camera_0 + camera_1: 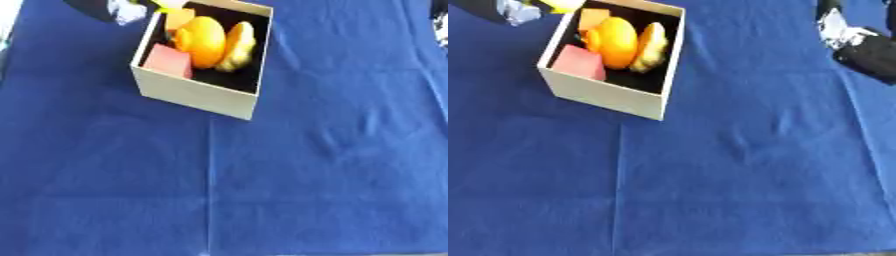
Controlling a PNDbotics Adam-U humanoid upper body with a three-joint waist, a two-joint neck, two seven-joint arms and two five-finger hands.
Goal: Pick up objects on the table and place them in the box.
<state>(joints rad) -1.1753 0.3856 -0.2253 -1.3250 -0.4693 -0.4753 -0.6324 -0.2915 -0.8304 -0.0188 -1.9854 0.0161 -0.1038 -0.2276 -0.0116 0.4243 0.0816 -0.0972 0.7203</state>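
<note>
Box [197,95] sits in the upper left of the frame on the blue cloth [306,175], turned a little askew, open top toward you. Inside: a pink block [168,62] against the near left wall, an orange round fruit [203,41] in the middle, a yellowish curved piece [239,46] to its right, and a paler orange block [592,19] at the far left corner. All four lie within the walls; nothing hangs over the rim.

Your left hand [516,11] shows at the top left edge, just beside the box's far left corner. A yellow thing [562,5] sits right at it, above the rim. You cannot tell from these views whether the fingers are curled on it or merely near it, so treat the hold as unknown.

Your right hand [859,42] shows at the upper right edge of the right eye view, well apart from the box. Its fingers cannot be made out either.

Progress, as a judgement: the job looks nearly done. The visible cloth carries no loose objects. What seems left is that yellow thing at the far corner: if you hold it, bring it over the opening and let it go.
</note>
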